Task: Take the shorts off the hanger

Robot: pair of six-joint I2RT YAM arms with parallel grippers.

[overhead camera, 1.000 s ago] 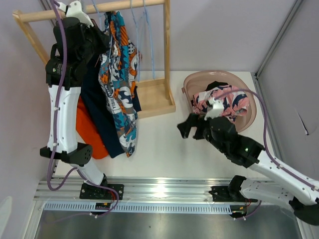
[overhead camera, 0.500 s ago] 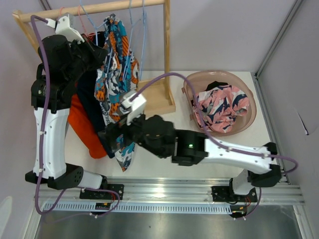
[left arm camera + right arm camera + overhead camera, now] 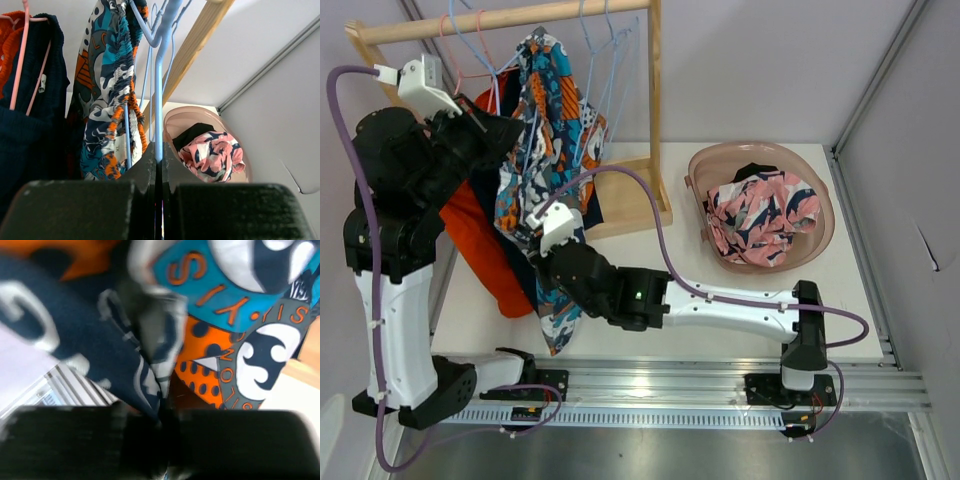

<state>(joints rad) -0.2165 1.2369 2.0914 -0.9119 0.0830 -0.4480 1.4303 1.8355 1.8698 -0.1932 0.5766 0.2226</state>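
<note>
The teal-orange-white print shorts (image 3: 552, 130) hang on a blue hanger (image 3: 159, 85) under the wooden rail. My left gripper (image 3: 159, 152) is shut on that hanger's wire, beside the waistband of the print shorts (image 3: 111, 95). Reaching across the table, my right gripper (image 3: 165, 412) is shut on a fold of the print shorts (image 3: 235, 355) low down; in the top view the right gripper (image 3: 533, 242) sits against the hanging cloth. Navy shorts (image 3: 30, 130) hang on a pink hanger, with orange shorts (image 3: 475, 250) behind them. Pink floral shorts (image 3: 765, 215) and black shorts (image 3: 752, 172) lie in the basin.
The wooden rack has a top rail (image 3: 500, 18), an upright post (image 3: 655, 100) and a base board (image 3: 632, 195). Spare blue hangers (image 3: 615, 40) hang on the rail. The pink basin (image 3: 825, 235) stands at the right of the table.
My right arm swung from beside the basin across to the rack and its open jaws shut on the print shorts. The left arm drew back, carrying the hanger.
</note>
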